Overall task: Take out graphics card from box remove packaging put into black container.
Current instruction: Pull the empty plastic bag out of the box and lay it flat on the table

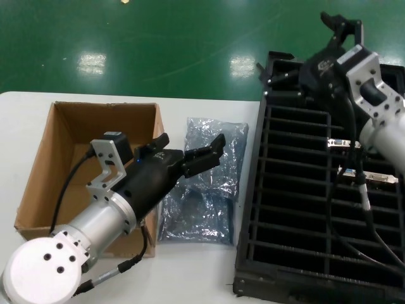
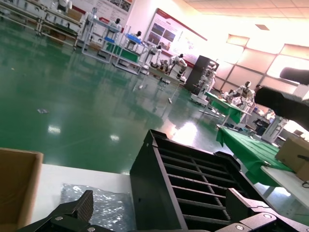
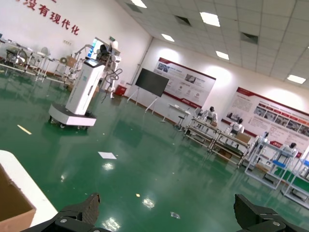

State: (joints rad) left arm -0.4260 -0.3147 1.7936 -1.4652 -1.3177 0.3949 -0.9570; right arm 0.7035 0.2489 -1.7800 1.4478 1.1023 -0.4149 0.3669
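Bags lie mid-frame, partly hidden by the left gripper, fingers apart. Right gripper, upper right over the black container, also spread; box interior cut off.

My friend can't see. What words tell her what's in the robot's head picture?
The left gripper hovers open over crinkly empty packaging lying between the box and the black container. The right gripper moves, open, above the container's far edge.
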